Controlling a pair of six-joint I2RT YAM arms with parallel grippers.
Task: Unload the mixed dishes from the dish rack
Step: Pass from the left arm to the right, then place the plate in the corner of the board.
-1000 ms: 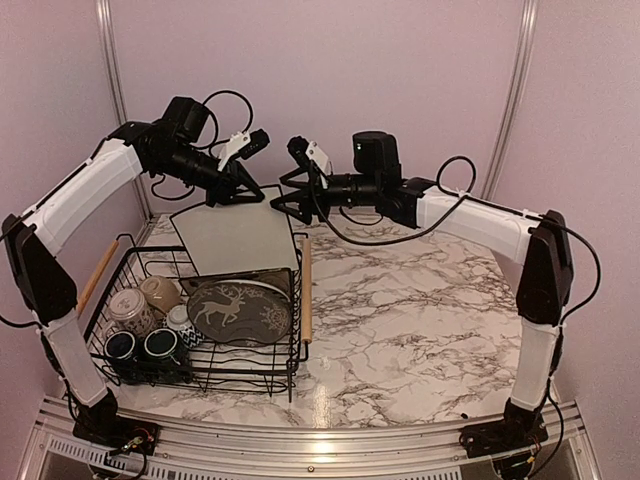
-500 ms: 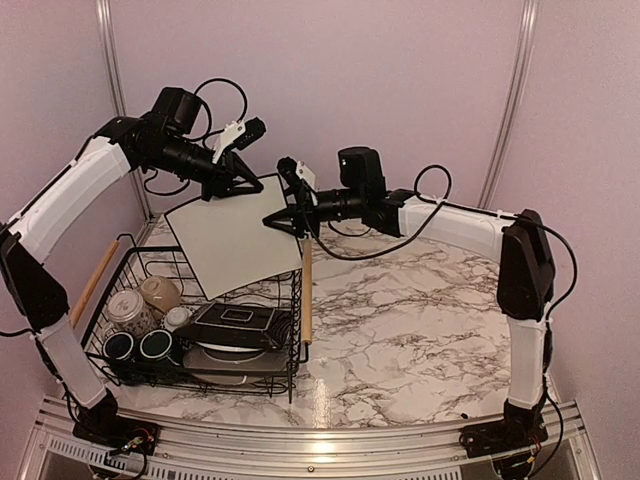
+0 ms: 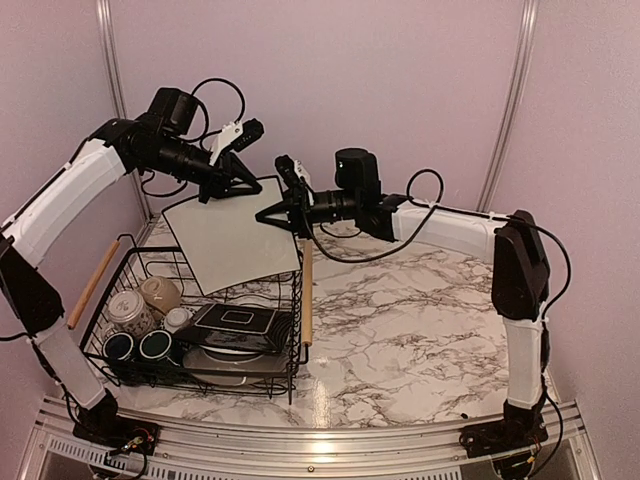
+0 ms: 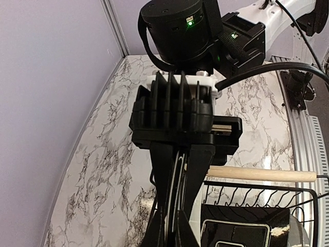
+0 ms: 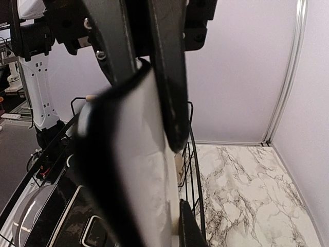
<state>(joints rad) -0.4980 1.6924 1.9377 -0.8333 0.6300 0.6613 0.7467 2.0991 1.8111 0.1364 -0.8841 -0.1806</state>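
A square cream plate (image 3: 236,243) hangs tilted above the back of the dish rack (image 3: 298,318), a black wire basket with wooden rod handles. My left gripper (image 3: 233,190) is shut on the plate's top edge, and the left wrist view shows the thin plate rim (image 4: 181,203) pinched between its fingers. My right gripper (image 3: 273,215) is shut on the plate's right edge. In the right wrist view the plate's pale face (image 5: 149,175) fills the gap between those fingers. Inside the rack lie a dark square dish (image 3: 236,322) on flat plates and several mugs (image 3: 158,293) at the left.
The rack's right wooden handle (image 3: 307,290) runs just under the right gripper, and it shows as a wooden rod (image 4: 259,174) in the left wrist view. Marble tabletop (image 3: 420,320) stretches to the right of the rack. Walls and metal posts close in the back.
My right gripper slid left and closed on the plate's right edge. The plate rose and tilted out of the rack. The grey deer plate in front of it is now out of sight.
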